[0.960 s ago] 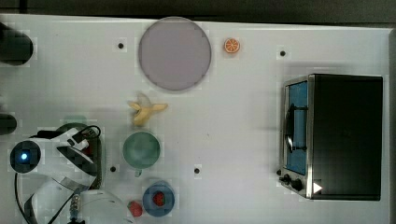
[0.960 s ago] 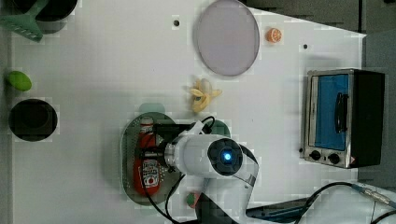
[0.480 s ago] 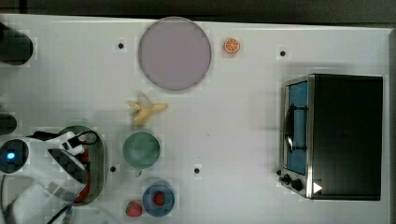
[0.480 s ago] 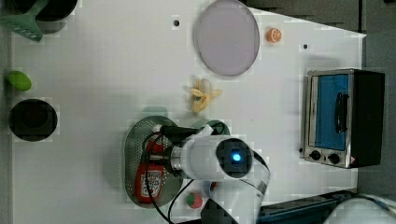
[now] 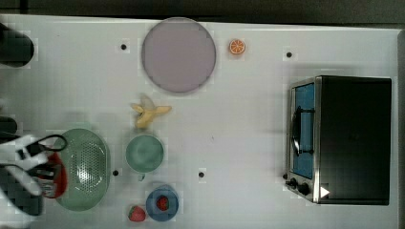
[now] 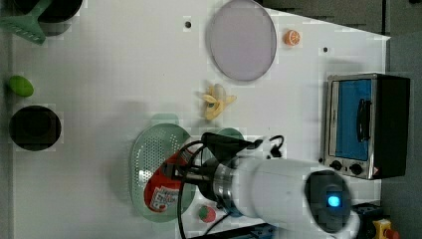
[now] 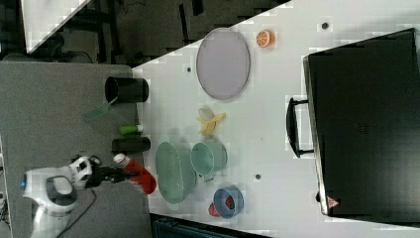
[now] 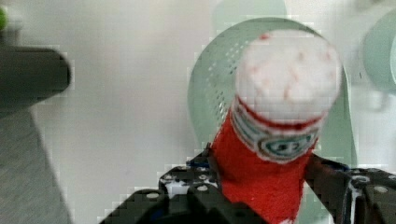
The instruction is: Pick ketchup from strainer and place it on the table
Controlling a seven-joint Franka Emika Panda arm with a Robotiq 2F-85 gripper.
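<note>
My gripper [image 8: 266, 186] is shut on the ketchup [image 8: 275, 140], a red squeeze bottle with a white label, its red body between the jaws. In the right view the ketchup [image 7: 138, 176] hangs tilted in the gripper [image 7: 121, 173], raised clear of the pale green strainer [image 7: 171, 171]. The top view puts the ketchup [image 5: 58, 171] over the strainer's [image 5: 86, 167] left rim, partly under the arm. In the left view the ketchup [image 6: 161, 189] overlaps the strainer [image 6: 149, 154]. The white table [image 5: 239, 133] lies below.
A green cup [image 5: 144, 152] stands at the top view's right of the strainer, with a banana [image 5: 145, 113] and a grey plate [image 5: 178, 54] beyond. A blue bowl [image 5: 162, 202], a strawberry [image 5: 136, 213], an orange slice [image 5: 237, 46] and a toaster oven [image 5: 344, 138] also stand there.
The arm has swung toward the top view's left, carrying the ketchup up out of the strainer's bowl toward its left rim.
</note>
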